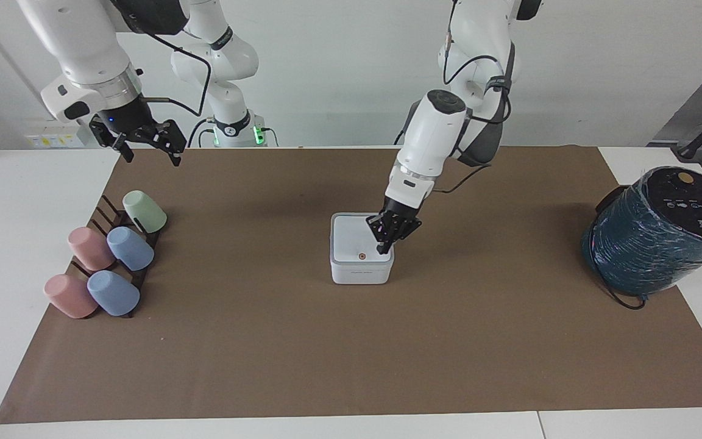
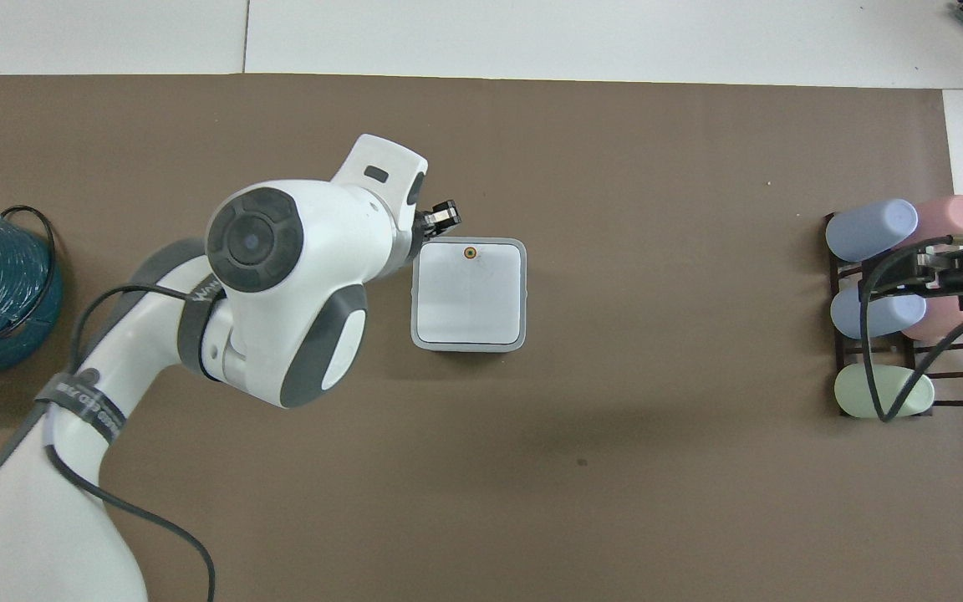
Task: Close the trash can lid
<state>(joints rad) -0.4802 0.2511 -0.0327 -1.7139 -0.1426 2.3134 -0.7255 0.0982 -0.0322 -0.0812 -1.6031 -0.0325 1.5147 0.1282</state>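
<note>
The small white trash can (image 1: 361,274) stands in the middle of the brown mat; it also shows in the overhead view (image 2: 469,345). Its flat white lid (image 1: 357,238) lies down level on the can, with the orange-red dot (image 2: 470,252) near the front edge. My left gripper (image 1: 382,247) is shut and empty at the can's edge toward the left arm's end, off the lid's middle; I cannot tell whether it touches. In the overhead view the left gripper (image 2: 445,216) shows beside the can's corner. My right gripper (image 1: 144,143) waits, open, above the cup rack.
A dark rack with several pastel cups (image 1: 107,256) lies at the right arm's end of the mat, also in the overhead view (image 2: 891,309). A big dark teal wrapped cylinder (image 1: 662,231) with a black cable stands at the left arm's end.
</note>
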